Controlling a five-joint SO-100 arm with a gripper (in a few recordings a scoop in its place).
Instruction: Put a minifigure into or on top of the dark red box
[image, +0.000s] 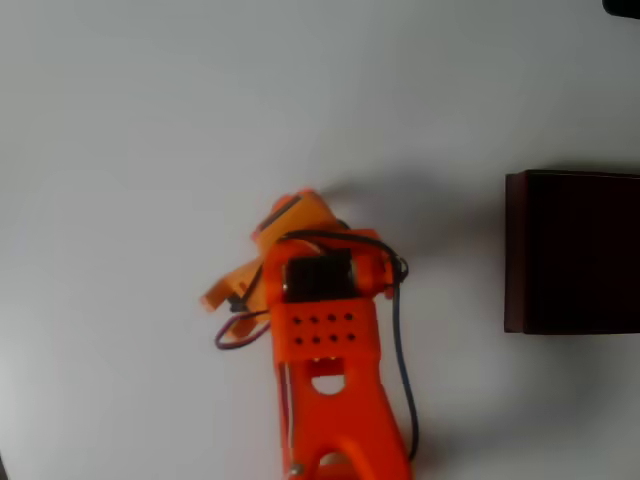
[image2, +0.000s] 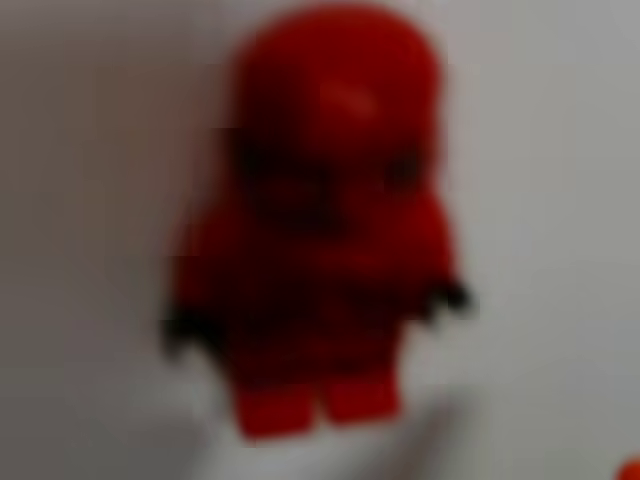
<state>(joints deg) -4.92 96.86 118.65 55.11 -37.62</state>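
Blurred minifigure (image2: 315, 225) looms close — dark red box (image: 572, 252) cut off, pincer (image: 240, 290) state unclear.

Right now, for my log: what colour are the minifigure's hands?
Black, on the red minifigure; wrist view.

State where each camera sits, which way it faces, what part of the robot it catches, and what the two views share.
Overhead view: above the table, looking straight down; the orange arm enters from the bottom edge, gripper near centre, the dark red box cut by the right edge.
Wrist view: on the arm, close over the blurred red minifigure; an orange speck of the robot shows at the bottom right corner.
Shared: the pale tabletop.
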